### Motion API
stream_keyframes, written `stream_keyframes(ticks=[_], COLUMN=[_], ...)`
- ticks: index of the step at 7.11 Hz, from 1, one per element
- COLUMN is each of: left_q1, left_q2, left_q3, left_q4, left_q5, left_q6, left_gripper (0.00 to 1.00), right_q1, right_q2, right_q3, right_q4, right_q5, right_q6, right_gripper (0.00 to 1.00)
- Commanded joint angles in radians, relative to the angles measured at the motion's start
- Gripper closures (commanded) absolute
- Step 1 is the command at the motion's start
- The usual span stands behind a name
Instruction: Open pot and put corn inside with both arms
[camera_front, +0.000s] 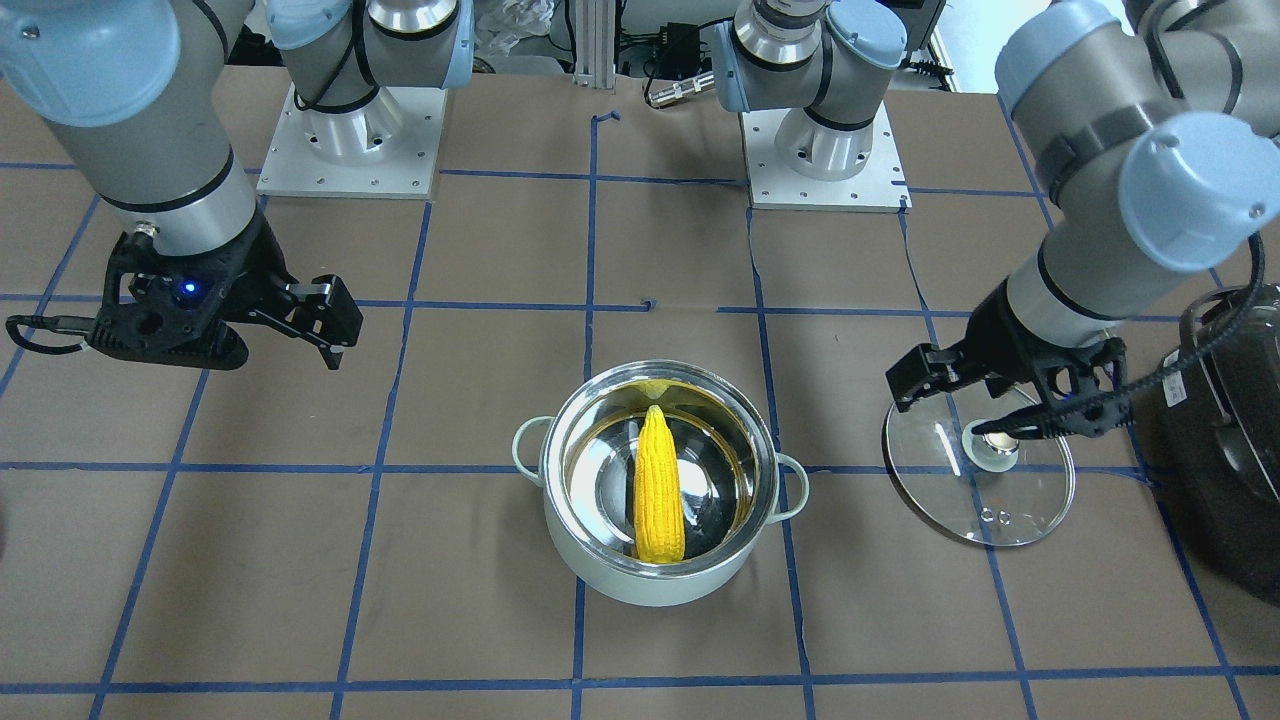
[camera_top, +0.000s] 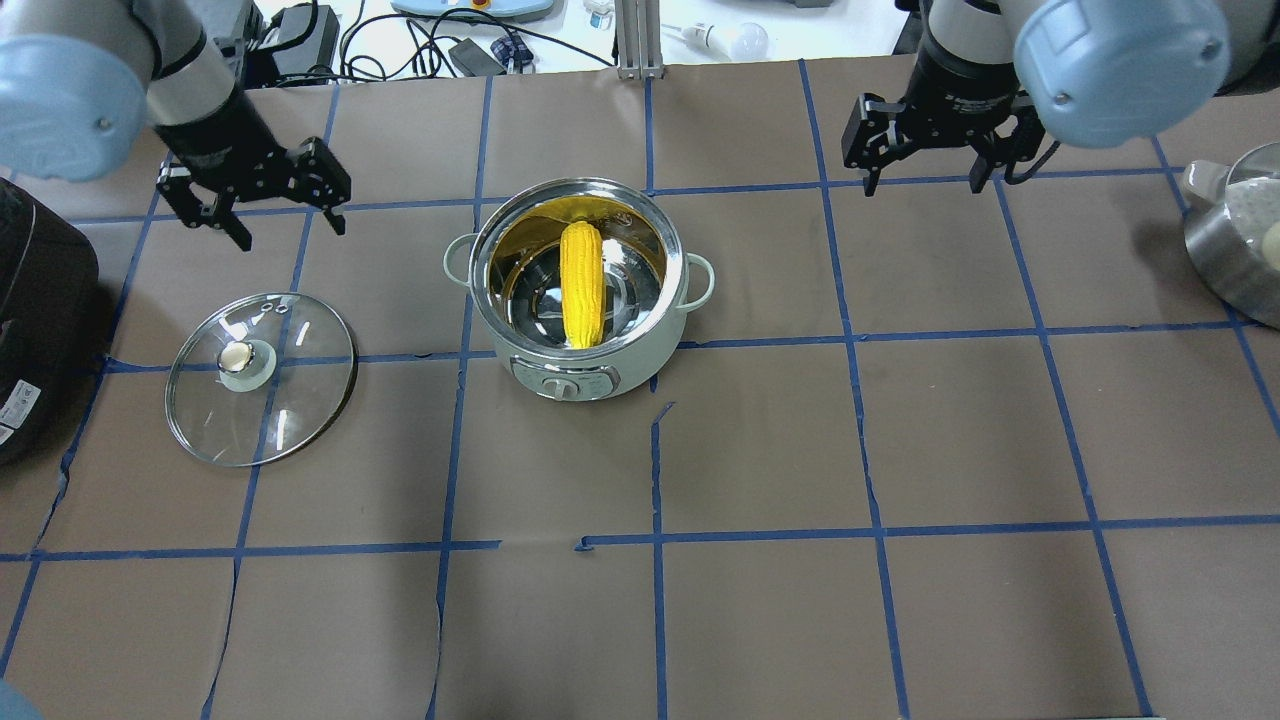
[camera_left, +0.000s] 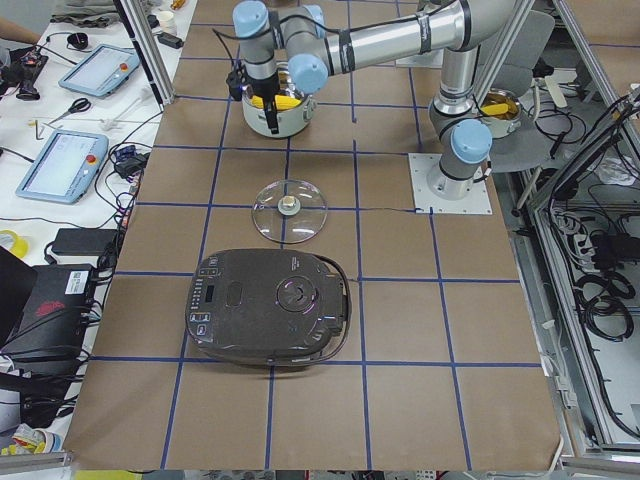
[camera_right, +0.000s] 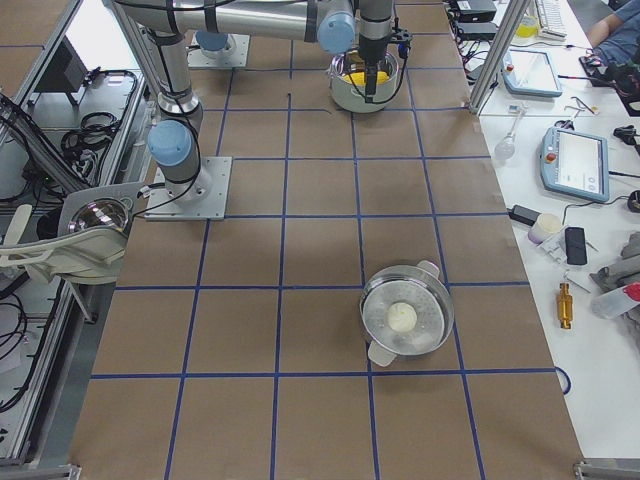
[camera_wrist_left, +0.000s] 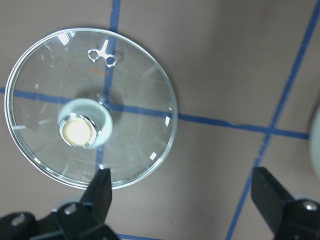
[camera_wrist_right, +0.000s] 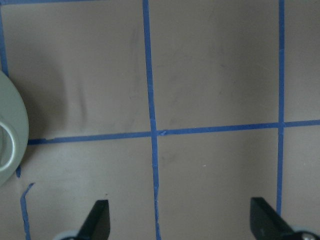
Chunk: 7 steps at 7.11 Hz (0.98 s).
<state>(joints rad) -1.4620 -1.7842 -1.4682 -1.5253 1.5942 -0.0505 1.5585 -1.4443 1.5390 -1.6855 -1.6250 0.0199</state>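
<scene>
The mint-green pot (camera_top: 600, 372) stands open at mid-table, also in the front view (camera_front: 650, 585). The yellow corn (camera_top: 582, 285) lies inside it, leaning on the steel wall (camera_front: 658, 490). The glass lid (camera_top: 260, 375) lies flat on the table to the pot's left, knob up (camera_front: 985, 480). My left gripper (camera_top: 290, 230) is open and empty, hovering beside and above the lid; its wrist view shows the lid (camera_wrist_left: 90, 107) under the spread fingers (camera_wrist_left: 102, 187). My right gripper (camera_top: 925, 180) is open and empty over bare table to the pot's right, and also shows in the front view (camera_front: 290, 345).
A large black appliance (camera_top: 40, 300) sits at the table's left end, close to the lid. A steel pot (camera_top: 1235, 240) holding a pale round item stands at the right end (camera_right: 405, 320). Blue tape lines grid the brown table.
</scene>
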Motion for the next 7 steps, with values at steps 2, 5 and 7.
stream_keyframes(ticks=[2, 5, 7], left_q1=[-0.118, -0.109, -0.106], left_q2=[0.142, 0.196, 0.219], left_q3=[0.047, -0.021, -0.029], left_q4=[-0.093, -0.026, -0.027], left_q5=[-0.006, -0.029, -0.053], left_q6=[-0.046, 0.026, 0.037], left_gripper=[0.00, 0.01, 0.00], right_q1=[-0.057, -0.051, -0.052], right_q2=[-0.106, -0.122, -0.120], right_q3=[0.024, 0.007, 0.007], right_q4=[0.122, 0.157, 0.156], right_q5=[0.010, 0.048, 0.065], right_q6=[-0.104, -0.103, -0.103], right_gripper=[0.00, 0.00, 0.00])
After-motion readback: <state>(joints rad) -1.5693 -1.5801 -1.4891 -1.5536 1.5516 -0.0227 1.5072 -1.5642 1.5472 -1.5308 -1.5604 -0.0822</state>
